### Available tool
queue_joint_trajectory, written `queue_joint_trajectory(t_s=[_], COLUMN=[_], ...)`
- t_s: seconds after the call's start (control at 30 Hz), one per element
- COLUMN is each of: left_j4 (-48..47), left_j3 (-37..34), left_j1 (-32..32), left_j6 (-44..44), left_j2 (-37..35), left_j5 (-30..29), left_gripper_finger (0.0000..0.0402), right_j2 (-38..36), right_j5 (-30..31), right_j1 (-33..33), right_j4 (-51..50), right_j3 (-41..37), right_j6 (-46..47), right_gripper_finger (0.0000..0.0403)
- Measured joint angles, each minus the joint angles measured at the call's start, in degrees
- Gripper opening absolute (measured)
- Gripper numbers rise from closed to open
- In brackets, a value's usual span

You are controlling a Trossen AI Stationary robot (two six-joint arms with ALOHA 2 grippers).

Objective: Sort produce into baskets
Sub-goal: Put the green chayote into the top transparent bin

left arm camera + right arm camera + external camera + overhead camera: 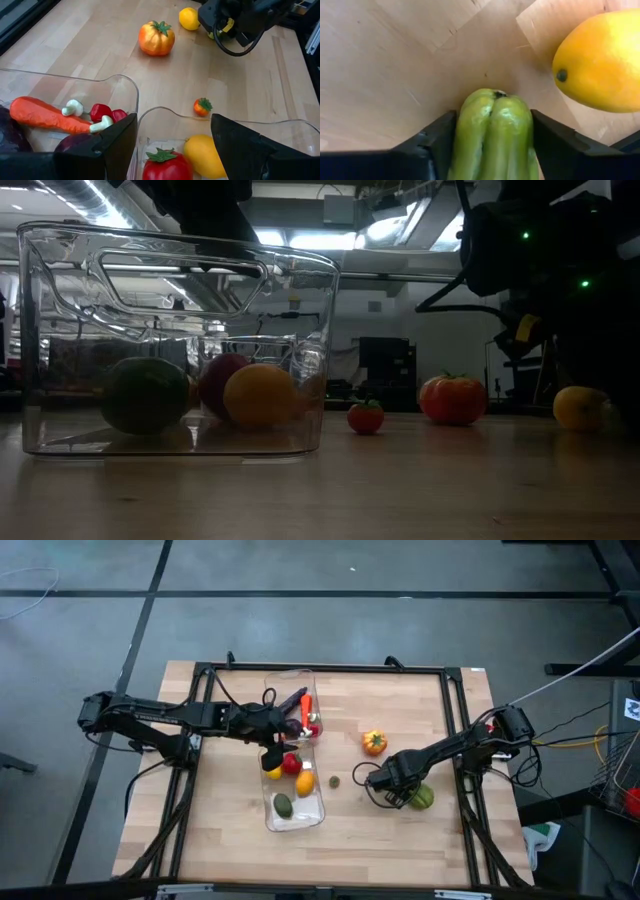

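1. The left gripper (272,743) hangs over the middle of the desk, above the gap where the 2 clear baskets meet, its jaws spread wide and holding nothing.
2. The far basket (290,680), nearer the desk's back edge, holds a carrot (45,116), small white mushrooms (74,106), red pieces (101,111) and something dark purple (10,137).
3. The near basket (312,817), reaching toward the desk's front edge, holds a red tomato (167,165), a yellow fruit (204,155), an orange fruit (305,781) and a green avocado (283,805).
4. On the bare wood just right of the near basket lies 1 tiny red piece with a green top (202,106).
5. An orange pepper (374,742) stands alone right of centre, well apart from the baskets.
6. The right gripper (408,795) is low over the desk's right side, a finger on either side of a green pepper (494,135); whether the jaws are pinching it cannot be told.
7. A yellow lemon (600,62) lies just beside that green pepper.
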Motion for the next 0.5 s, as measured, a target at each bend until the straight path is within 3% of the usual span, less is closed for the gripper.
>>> queue_joint_trajectory(t_s=[0.13,0.33,0.5], left_j4=[0.0,0.0,0.0], left_j3=[0.0,0.0,0.0], left_j1=[0.0,0.0,0.0], left_j6=[0.0,0.0,0.0], left_j2=[0.0,0.0,0.0], left_j5=[0.0,0.0,0.0], left_gripper_finger=[0.0250,0.0250,0.0250], right_j2=[0.0,0.0,0.0], right_j5=[-1.2,-1.5,2.1], right_j1=[0.0,0.0,0.0], right_j4=[-0.4,-0.3,-0.3], right_j3=[1.4,8.0,15.6], right_j6=[-0.2,-4.1,-8.4], right_gripper_finger=[0.0207,0.0218,0.0218])
